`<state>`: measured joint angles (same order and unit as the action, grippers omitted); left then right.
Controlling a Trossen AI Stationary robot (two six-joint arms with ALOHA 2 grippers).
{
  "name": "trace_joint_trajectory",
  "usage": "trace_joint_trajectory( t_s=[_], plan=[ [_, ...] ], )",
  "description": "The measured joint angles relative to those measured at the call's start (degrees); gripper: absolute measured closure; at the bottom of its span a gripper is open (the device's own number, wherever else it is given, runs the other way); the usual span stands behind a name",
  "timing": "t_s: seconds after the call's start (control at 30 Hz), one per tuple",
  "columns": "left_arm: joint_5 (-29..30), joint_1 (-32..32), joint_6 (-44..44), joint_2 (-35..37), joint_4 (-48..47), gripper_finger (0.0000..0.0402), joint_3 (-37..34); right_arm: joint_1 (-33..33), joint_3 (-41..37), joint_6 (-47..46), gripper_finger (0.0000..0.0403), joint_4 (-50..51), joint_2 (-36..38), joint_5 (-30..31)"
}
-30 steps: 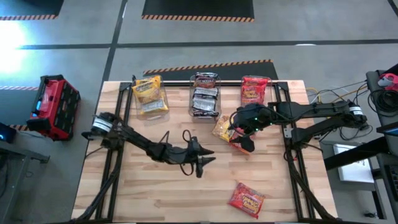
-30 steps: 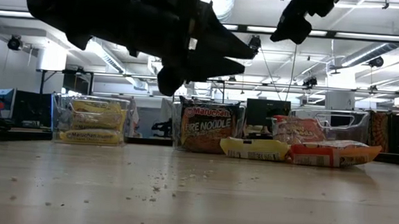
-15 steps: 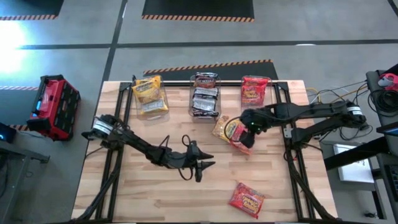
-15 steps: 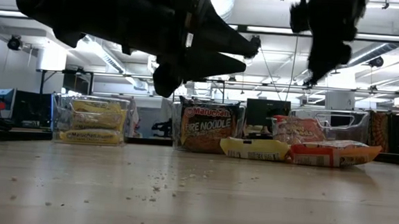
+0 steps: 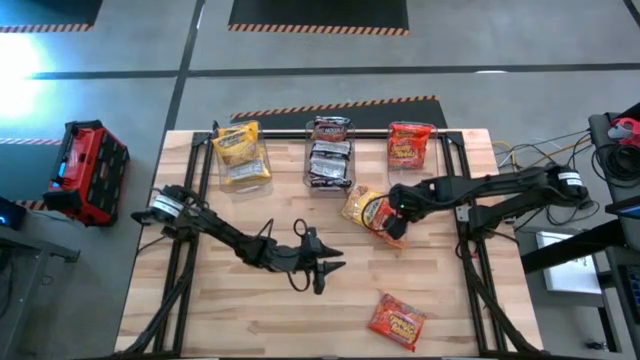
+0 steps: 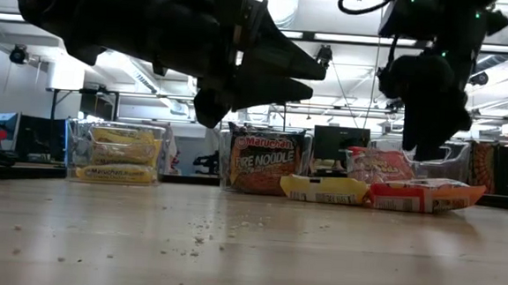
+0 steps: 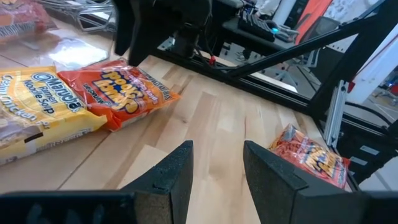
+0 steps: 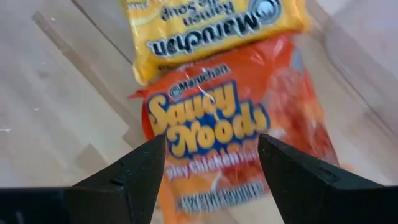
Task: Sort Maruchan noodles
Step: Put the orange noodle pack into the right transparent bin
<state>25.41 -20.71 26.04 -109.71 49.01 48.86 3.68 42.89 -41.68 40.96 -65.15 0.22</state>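
Note:
Two Maruchan noodles packets lie flat and touching on the table right of centre, a red one [image 5: 379, 214] and a yellow one [image 5: 356, 205]. My right gripper [image 5: 398, 207] hangs open just above the red packet [image 8: 214, 121], pointing steeply down, one finger toward each side of it, touching nothing. A second red packet [image 5: 397, 320] lies near the front edge. My left gripper [image 5: 322, 270] hovers open and empty above the table's middle, and its wrist view looks toward the two packets.
Three clear bins stand along the far edge, holding yellow packets [image 5: 240, 155], dark packets [image 5: 329, 155] and red packets [image 5: 408, 146]. Bare wood lies between the arms and the near edge, except for one red packet. A red toolbox [image 5: 88, 168] sits on the floor to the left.
My right gripper has come down from high above the table to just over the red packet, rolling its wrist on the way. The packets have not moved.

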Motion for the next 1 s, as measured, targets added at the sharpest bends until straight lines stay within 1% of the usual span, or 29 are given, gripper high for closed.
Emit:
trace_joint_trajectory(
  t_s=[0.07, 0.2, 0.4, 0.6, 0.77, 1.0],
  plan=[
    [0.0, 0.0, 0.0, 0.0, 0.0, 0.0278, 0.0, 0.0, -1.6, 2.1, 0.0160, -3.0, -0.2, 0.1],
    [0.0, 0.0, 0.0, 0.0, 0.0, 0.0278, 0.0, 0.0, -4.4, 2.7, 0.0161, -6.6, -0.3, 0.0],
    [0.0, 0.0, 0.0, 0.0, 0.0, 0.0278, 0.0, -0.1, -7.1, 5.4, 0.0161, -7.0, -0.3, 4.0],
    [0.0, 0.2, 0.0, 0.0, 0.0, 0.0278, 0.0, -0.8, -8.1, 7.3, 0.0161, -7.2, -0.3, 4.7],
    [0.0, 0.5, 0.2, 0.0, 0.1, 0.0278, 0.0, -3.6, -8.2, 7.2, 0.0161, -7.1, -0.3, 4.1],
    [0.0, 1.6, -0.2, 0.0, 0.2, 0.0278, 0.0, -8.7, -8.3, 7.8, 0.0161, -9.3, -0.3, 0.8]
  ],
)
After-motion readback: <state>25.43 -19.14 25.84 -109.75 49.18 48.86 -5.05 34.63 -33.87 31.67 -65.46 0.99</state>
